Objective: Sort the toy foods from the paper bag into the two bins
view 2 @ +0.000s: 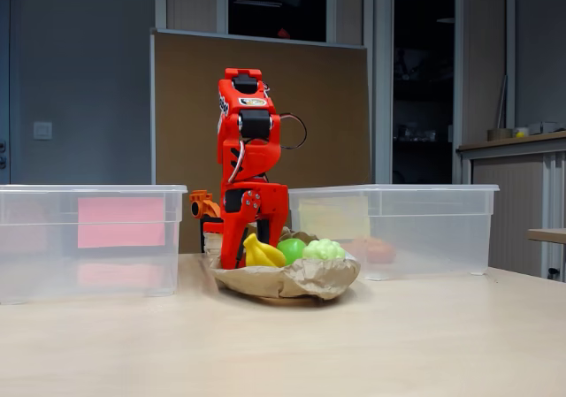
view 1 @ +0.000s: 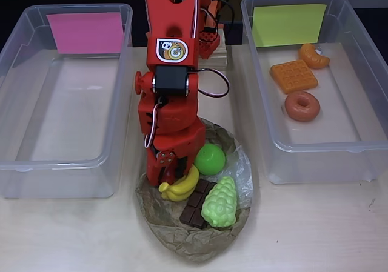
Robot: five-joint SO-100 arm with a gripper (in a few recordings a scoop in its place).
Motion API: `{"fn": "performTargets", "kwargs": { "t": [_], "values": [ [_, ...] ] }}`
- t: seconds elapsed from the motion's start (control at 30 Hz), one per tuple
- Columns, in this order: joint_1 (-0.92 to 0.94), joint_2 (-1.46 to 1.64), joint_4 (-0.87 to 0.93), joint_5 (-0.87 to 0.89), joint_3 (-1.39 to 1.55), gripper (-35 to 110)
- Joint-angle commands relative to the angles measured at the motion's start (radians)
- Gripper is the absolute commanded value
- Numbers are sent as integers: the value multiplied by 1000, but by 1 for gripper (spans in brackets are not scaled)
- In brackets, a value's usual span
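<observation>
My red gripper reaches down into the crumpled brown paper bag at its left side. Its jaws stand parted just behind the yellow banana, which lies in the bag. In the fixed view the gripper is just behind the banana. A green apple, green grapes and a dark chocolate bar also lie in the bag. The bin with the yellow-green label holds the croissant, waffle and donut. The bin with the pink label holds no toys.
The arm's base stands between the two bins at the back. Bare wooden table lies in front of both bins and around the bag. A brown board stands behind the table.
</observation>
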Motion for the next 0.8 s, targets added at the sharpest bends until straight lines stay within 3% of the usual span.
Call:
{"fn": "performTargets", "kwargs": {
  "t": [0.0, 0.23, 0.77],
  "values": [
    [-15, 5, 11, 28, 6, 12],
    [-15, 41, 123, 28, -54, 1],
    [-32, 176, 522, -29, -282, 1]
  ]
}}
